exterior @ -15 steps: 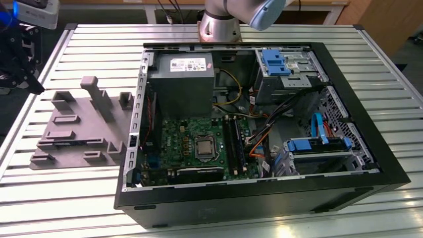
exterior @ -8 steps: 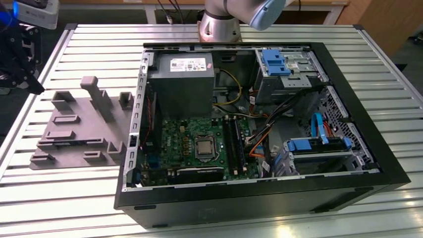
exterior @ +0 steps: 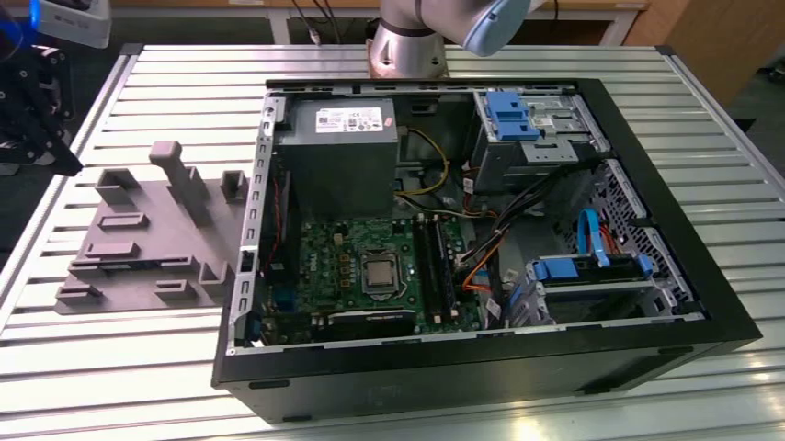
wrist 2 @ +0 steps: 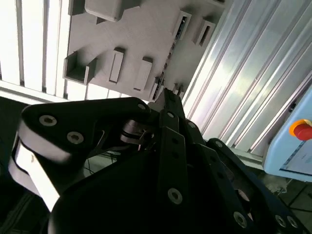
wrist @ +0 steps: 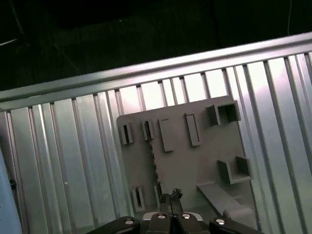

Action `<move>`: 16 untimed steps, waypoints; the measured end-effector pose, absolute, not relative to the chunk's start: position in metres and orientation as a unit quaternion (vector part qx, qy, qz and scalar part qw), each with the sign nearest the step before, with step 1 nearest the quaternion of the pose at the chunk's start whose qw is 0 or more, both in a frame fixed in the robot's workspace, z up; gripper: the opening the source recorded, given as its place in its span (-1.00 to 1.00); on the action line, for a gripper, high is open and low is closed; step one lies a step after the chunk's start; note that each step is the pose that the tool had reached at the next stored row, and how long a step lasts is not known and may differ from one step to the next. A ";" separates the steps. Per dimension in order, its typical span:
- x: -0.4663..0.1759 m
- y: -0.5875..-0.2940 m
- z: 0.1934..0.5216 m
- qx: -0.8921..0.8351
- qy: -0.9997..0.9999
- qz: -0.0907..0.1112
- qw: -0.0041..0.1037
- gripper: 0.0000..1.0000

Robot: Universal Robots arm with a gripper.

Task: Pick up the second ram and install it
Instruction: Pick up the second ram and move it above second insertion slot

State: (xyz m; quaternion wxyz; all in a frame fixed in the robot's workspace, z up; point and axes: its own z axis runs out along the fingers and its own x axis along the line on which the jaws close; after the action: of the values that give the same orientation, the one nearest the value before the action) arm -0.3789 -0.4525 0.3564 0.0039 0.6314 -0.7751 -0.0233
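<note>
Your gripper (wrist: 170, 197) hangs over the grey holder plate (wrist: 195, 161). In both wrist views the fingers (wrist: 166, 204) are pressed together tip to tip, and their points sit above the plate close to one pair of slotted posts (wrist: 146, 129). A thin notched strip (wrist: 154, 163) runs between those posts. You cannot tell whether it is the second ram standing on edge or only a groove moulded into the plate, so where the ram is stays uncertain. The second wrist view also shows a pale pendant with a red button (wrist 2: 303, 130), off the worktop's edge.

In the exterior view the plate lies flat on the slatted metal worktop (exterior: 147, 367), at nine o'clock of the open computer case (exterior: 491, 367) and just beside its wall. A tall upright post (exterior: 175, 175) stands at the plate's twelve o'clock.

Inside the case, the green circuit board (exterior: 331, 266) fills the seven o'clock part. The long black sockets (exterior: 432, 266) run from twelve to six along the board's three o'clock side, and you cannot tell whether a stick is seated in them. The grey power supply (exterior: 337, 156) sits at twelve o'clock of the board. The arm's base (exterior: 405, 50) stands at twelve o'clock beyond the case.
</note>
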 end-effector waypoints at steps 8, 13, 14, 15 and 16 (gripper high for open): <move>-0.379 -0.453 0.356 0.647 -0.762 -0.023 0.004 -0.79; -0.379 -0.453 0.354 0.647 -0.762 -0.022 0.003 -0.65; -0.379 -0.453 0.353 0.647 -0.762 -0.022 0.003 -0.65; -0.379 -0.453 0.352 0.647 -0.762 -0.022 0.003 -0.65; -0.379 -0.453 0.350 0.647 -0.762 -0.022 0.003 -0.65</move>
State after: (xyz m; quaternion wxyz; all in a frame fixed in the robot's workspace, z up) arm -0.3790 -0.4528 0.3500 0.0031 0.6471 -0.7621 -0.0221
